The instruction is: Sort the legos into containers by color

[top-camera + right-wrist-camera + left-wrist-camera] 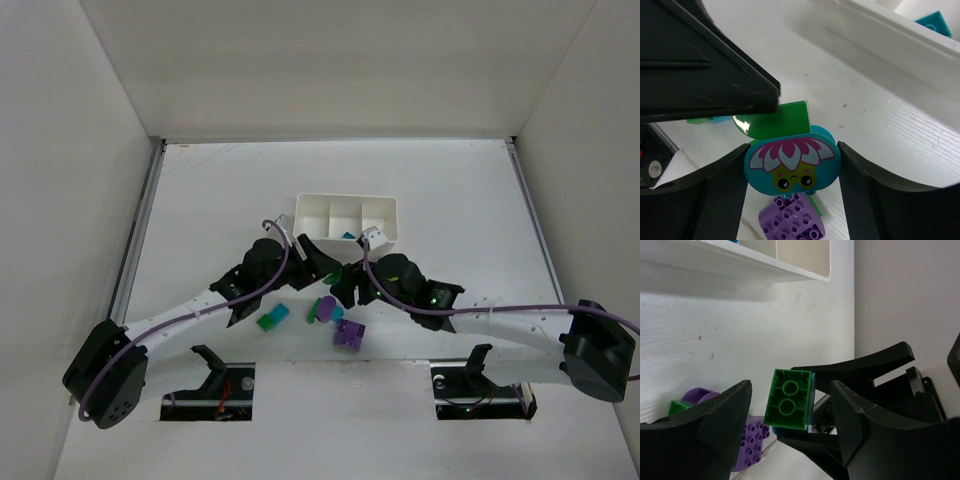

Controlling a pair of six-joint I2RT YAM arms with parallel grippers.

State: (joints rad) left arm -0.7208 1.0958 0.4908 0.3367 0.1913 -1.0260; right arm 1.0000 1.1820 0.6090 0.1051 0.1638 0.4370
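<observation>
Top view: the arms meet just before the tray. Loose bricks lie near on the counter.

Left wrist: the left gripper gapes around a green brick, touching neither side.

Right wrist: the right gripper is clenched on a teal brick stuck to the green one. Both are likely light, rigid and slick. Pinching the green's flat sides should part them.
</observation>
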